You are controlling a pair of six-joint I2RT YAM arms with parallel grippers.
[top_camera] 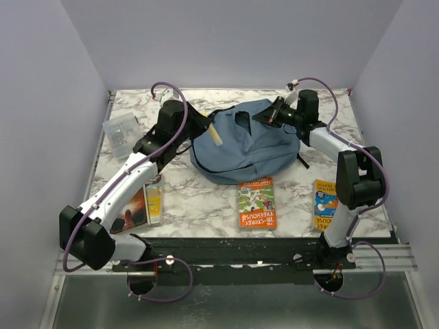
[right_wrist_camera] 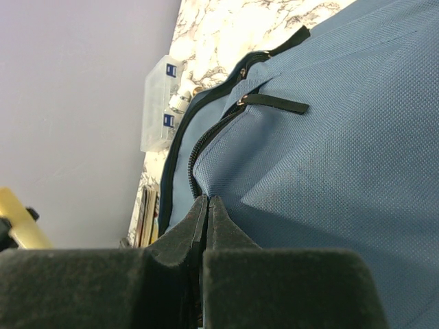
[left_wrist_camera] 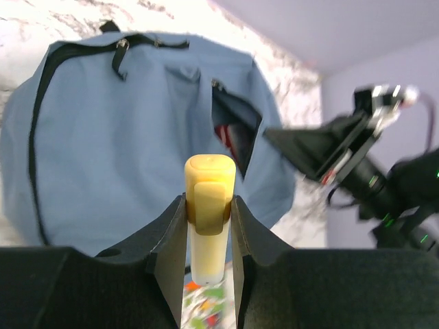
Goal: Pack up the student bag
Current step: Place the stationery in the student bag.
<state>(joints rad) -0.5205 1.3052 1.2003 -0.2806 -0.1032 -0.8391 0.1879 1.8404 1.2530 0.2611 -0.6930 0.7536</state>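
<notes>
The left gripper (left_wrist_camera: 208, 200) is squeezed tight on a pale yellow stick (left_wrist_camera: 209, 177) with a round cap. The stick stands up between the two black fingers, over the left side of the student bag (top_camera: 247, 144). The right gripper (right_wrist_camera: 207, 200) is pressed shut on a bit of the bag's blue cloth, close to a black zipper (right_wrist_camera: 206, 133). It holds the cloth next to a pocket (left_wrist_camera: 236, 130), and the pocket gapes open with something red and dark inside. The bag lies flat on the far middle of the marble table (top_camera: 199, 205), between the two arms. Its long way runs across the table from left to right, and the right end sits a little farther back. The open pocket faces up. The bag is soft and floppy with a round edge, and black zippers curve along its side. A clear box (top_camera: 122, 130) sits at the far left, apart from the bag. A green and orange book (top_camera: 256, 202) lies flat just in front of the bag. A yellow and blue book (top_camera: 324, 203) lies beside the right arm. A dark book (top_camera: 135, 209) is partly hidden under the left arm. Nothing sits between the stick and the open pocket.
</notes>
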